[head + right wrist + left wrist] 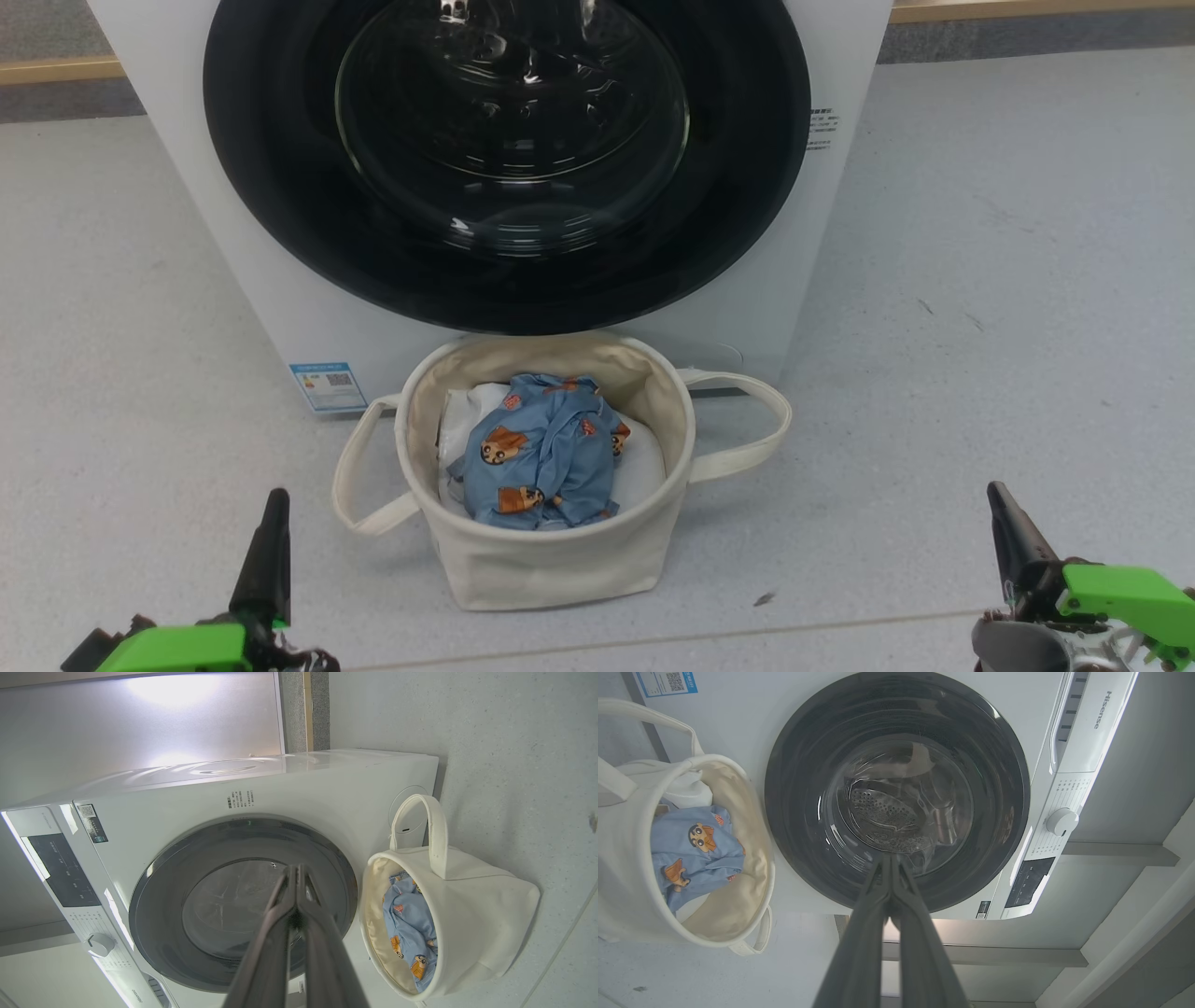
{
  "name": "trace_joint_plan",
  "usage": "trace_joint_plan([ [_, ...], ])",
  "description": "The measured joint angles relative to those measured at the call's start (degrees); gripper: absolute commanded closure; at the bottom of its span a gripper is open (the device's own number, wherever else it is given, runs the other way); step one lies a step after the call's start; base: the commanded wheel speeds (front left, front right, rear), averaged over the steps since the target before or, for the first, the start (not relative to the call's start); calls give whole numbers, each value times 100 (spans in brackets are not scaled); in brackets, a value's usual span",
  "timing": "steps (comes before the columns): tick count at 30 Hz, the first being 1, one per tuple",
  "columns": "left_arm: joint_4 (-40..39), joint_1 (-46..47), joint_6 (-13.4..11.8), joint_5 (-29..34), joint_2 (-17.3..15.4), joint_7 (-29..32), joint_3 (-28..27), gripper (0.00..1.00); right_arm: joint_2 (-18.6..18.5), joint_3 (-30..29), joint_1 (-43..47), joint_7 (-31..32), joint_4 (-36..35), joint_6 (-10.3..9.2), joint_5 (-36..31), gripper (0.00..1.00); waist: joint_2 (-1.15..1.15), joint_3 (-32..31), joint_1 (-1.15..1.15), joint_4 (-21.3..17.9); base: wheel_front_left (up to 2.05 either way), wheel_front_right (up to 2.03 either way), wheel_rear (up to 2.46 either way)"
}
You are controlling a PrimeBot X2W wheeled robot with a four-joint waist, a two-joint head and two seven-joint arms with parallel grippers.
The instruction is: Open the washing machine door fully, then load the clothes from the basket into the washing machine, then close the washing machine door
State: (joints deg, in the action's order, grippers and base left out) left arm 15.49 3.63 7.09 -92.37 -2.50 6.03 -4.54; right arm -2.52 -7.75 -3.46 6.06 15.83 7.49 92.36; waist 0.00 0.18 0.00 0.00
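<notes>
Left end effector point(274, 509): fingers pressed together, nothing held. Right end effector point(1001, 504): fingers likewise pressed together, nothing held.

The basket point(551, 560) stands on the floor point(980, 327) between the two end effectors and slightly ahead of them, apart from both. Its loop handles point(747, 420) project toward each side. The clothes point(546, 457) lie crumpled inside the basket on a white cloth point(644, 471), ahead of and inboard of each fingertip.

Beyond the basket, just beside its far rim, stands the washing machine point(261, 308). The washing machine door point(280, 187) is closed, flat against the front panel, ahead of both end effectors. In each wrist view the fingertips line up near the edge of its glass. A blue label point(327, 385) sits at the lower corner ahead of the left end effector.
</notes>
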Motion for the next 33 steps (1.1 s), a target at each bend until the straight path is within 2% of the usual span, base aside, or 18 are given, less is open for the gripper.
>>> trace_joint_plan([
  [15,0,0,0,0,1,0,0,100,1,0,0,0,0,0,0,100,0,0,0,0,0,0,0],
  [16,16,-3,-3,-1,4,-3,3,0,4,1,3,-1,21,0,1,0,0,0,0,0,0,0,0],
  [17,87,-16,-3,-1,9,-5,9,100,11,3,25,-3,77,0,1,100,0,0,0,0,0,0,0],
  [18,177,-51,-4,-1,24,-7,13,0,26,5,63,-8,170,0,1,0,0,0,0,0,0,0,0],
  [22,381,-285,-4,-1,69,-19,30,0,52,15,275,-21,386,0,-10,0,0,4,0,2,0,0,0],
  [27,385,-270,-4,-1,68,-83,43,0,52,-4,249,-92,389,0,-104,0,0,-9,12,17,0,0,0],
  [33,386,-248,-4,-24,68,-212,94,0,52,-63,249,-201,348,0,-211,0,0,8,1,36,0,0,0],
])
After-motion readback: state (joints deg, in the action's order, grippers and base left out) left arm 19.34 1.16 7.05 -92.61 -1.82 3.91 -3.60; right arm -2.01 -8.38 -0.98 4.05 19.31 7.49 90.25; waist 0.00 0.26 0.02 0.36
